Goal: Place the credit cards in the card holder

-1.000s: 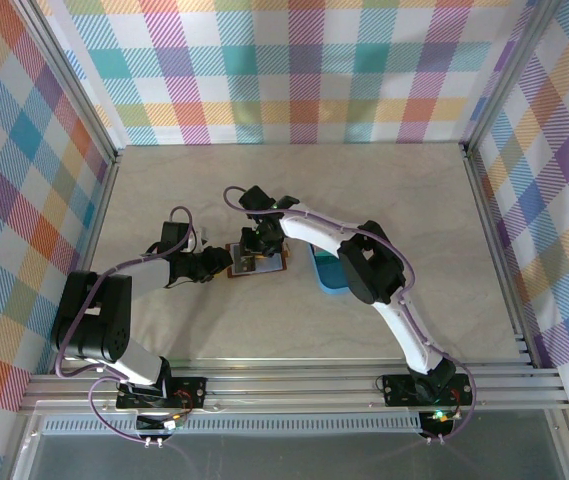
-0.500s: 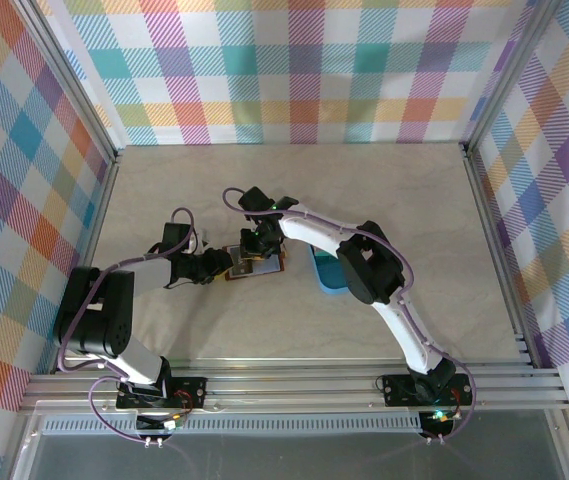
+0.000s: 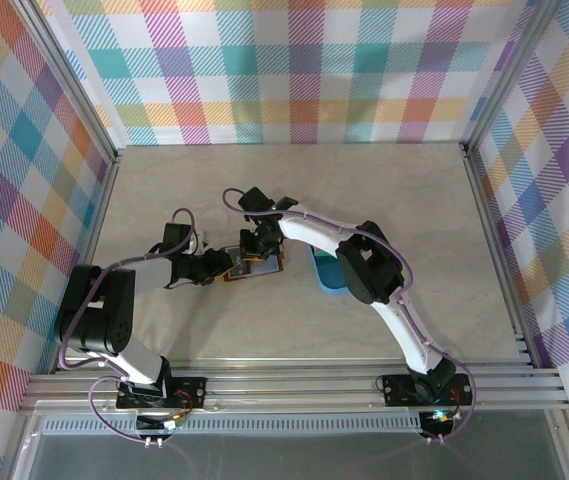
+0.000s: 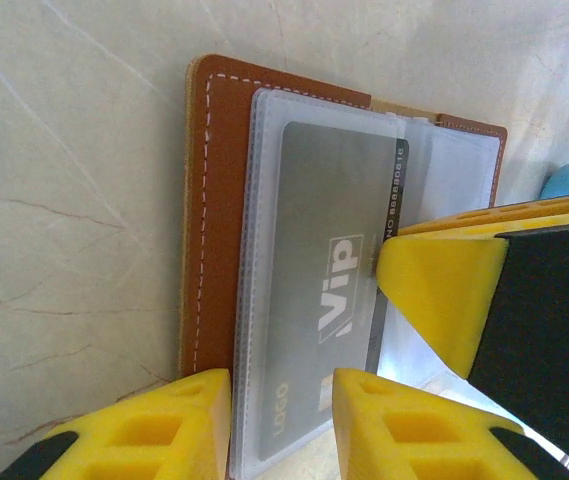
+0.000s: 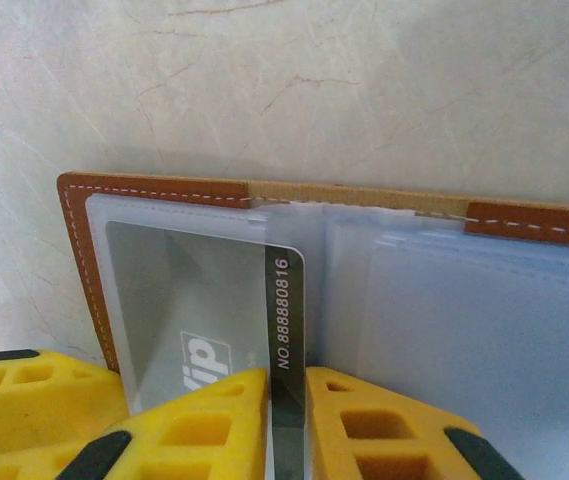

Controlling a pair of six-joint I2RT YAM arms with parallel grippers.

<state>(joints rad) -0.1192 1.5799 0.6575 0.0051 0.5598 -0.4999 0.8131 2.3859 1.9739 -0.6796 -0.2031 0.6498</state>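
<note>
Surface (image 3: 164,190): pale, marbled, with plaid walls on three sides.

Tray (image 3: 319,276): blue. It sits just right of the holder and is partly covered by the right arm.

Holder (image 4: 214,200): brown leather with white stitching. It lies open and flat near mid-surface, between the two pincers, with its clear sleeves facing up.

Left pincer (image 4: 282,385): at the holder's left edge. The yellow fingers are parted, one over the leather and the other over the sleeve. It is part shut and seems to clamp the holder.

Right pincer (image 5: 286,385): over the holder's far side. The fingers are drawn almost together, leaving a narrow slit, and the tips sit at the card's exposed edge. I cannot tell whether it grasps the card or only bears on it.

Sleeve (image 5: 164,215): frosted plastic; one pocket holds the card.

Card (image 4: 329,270): grey with "ViP" print, mostly inside the pocket.

Strip (image 5: 284,310): dark and numbered, running along the card's long edge. It sticks out of the pocket and shows in the right pincer's slit.
</note>
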